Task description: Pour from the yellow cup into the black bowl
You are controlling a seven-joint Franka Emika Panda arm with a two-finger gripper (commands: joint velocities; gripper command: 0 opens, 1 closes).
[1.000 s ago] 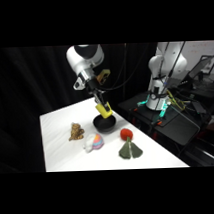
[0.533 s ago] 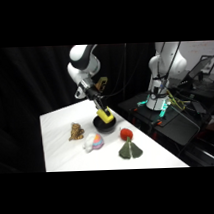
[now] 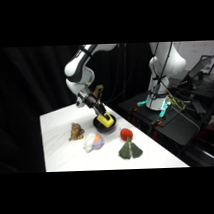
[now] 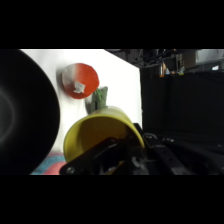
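The white table (image 3: 59, 146) stood against black drapes, a second robot (image 3: 163, 68) beyond it. The gripper (image 3: 102, 116) pinched the yellow cup (image 3: 106, 121), tipped over the black bowl (image 3: 99, 125).

We see the bowl (image 3: 104, 124) blocked from above by the tilted cup (image 3: 106, 120) and the arm. Close around it stand a brown toy (image 3: 76, 131), an egg toy (image 3: 93, 142), a red ball (image 3: 127, 134) and a green fan (image 3: 130, 150). The worktop (image 3: 58, 121) lies open at its back left.
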